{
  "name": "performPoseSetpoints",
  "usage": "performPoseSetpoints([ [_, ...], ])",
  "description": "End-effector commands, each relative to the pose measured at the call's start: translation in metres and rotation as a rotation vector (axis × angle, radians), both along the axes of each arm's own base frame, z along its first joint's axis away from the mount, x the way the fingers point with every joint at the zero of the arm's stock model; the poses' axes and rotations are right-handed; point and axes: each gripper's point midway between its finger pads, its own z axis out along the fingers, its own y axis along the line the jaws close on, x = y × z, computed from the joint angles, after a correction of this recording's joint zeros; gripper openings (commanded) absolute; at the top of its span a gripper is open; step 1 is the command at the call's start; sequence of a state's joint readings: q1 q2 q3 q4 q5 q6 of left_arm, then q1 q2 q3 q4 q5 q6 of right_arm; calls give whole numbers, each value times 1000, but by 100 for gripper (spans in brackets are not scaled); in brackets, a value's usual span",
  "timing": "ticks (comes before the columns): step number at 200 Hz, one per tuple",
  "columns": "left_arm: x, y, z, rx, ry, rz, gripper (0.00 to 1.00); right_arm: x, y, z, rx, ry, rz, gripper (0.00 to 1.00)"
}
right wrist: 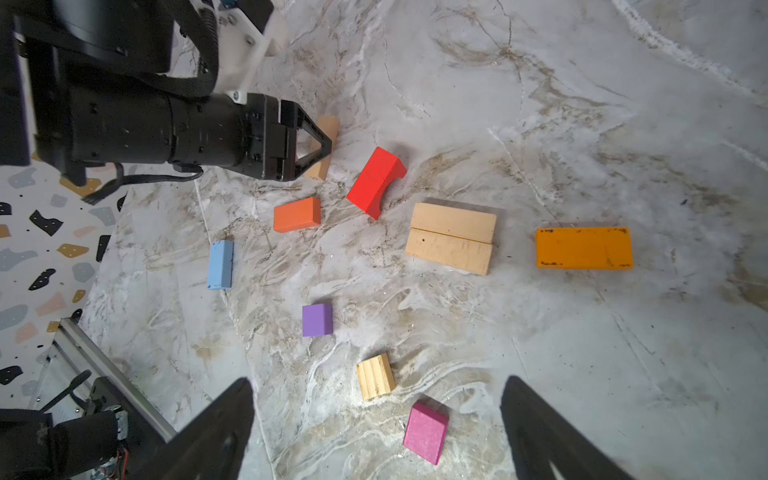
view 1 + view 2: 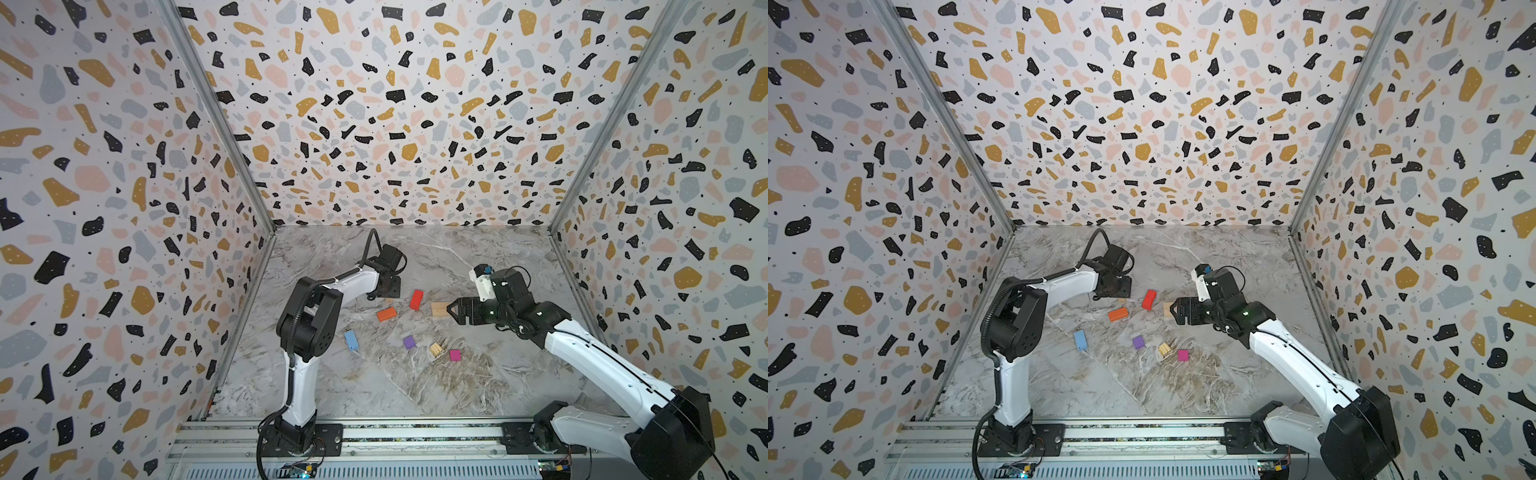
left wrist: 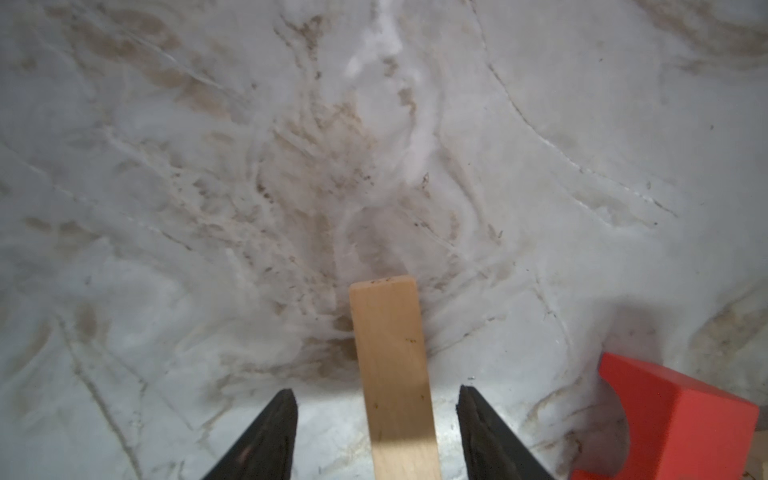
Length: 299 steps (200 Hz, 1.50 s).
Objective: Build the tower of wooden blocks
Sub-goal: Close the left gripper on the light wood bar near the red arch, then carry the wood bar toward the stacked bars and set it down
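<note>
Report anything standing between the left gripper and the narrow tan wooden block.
Nothing visible does. The narrow tan wooden block lies between the left gripper's open jaws with gaps either side; the red arched block sits outside them.

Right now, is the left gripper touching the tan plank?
Apart. The left wrist view shows the left gripper straddling the tan plank, with bare table visible between them on both sides.

Nine wooden blocks are lying loose. Three are cubes: purple cube [image 1: 317, 319], magenta cube [image 1: 425, 432], ridged tan cube [image 1: 375, 376]. Five are oblongs: orange oblong [image 1: 297, 214], light blue oblong [image 1: 220, 264], amber oblong [image 1: 584, 248], slim tan oblong [image 3: 392, 374], wide tan oblong [image 1: 451, 237], possibly two stacked. One is a red arched block [image 1: 376, 182].
</note>
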<state>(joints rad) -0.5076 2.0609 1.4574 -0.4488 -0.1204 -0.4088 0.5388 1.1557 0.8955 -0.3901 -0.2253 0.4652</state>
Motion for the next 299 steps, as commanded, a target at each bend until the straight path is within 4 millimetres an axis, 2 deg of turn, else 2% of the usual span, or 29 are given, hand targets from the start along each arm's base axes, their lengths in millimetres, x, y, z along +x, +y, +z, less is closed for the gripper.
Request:
performPoseSetpoints([
  [1,6,-4,2,22,-19,7,59,-5,2,13,38,-25,20,94],
  [53,7,-1,-9,46,-8,14,49,-4,-1,10,36,-16,22,93],
  [69,6,0,-10,53,-7,13,42,-4,-1,9,38,-11,23,94],
  [93,5,3,-10,63,-13,17,37,-5,-1,7,41,-9,23,93],
  [105,5,2,-9,61,-13,13,28,-4,-2,7,40,-8,18,93],
  [145,2,6,-2,72,-29,2,17,-2,-6,2,34,5,9,93],
  [176,-4,9,12,85,-42,-30,15,6,-16,5,32,-7,-23,93],
  [216,-23,13,43,96,-86,-83,15,21,-38,17,39,-30,-68,93],
  [260,-51,-7,75,79,-136,-208,16,29,-56,17,55,-24,-112,92],
  [299,-71,-35,98,80,-187,-349,16,32,-73,31,103,-65,-166,92],
])
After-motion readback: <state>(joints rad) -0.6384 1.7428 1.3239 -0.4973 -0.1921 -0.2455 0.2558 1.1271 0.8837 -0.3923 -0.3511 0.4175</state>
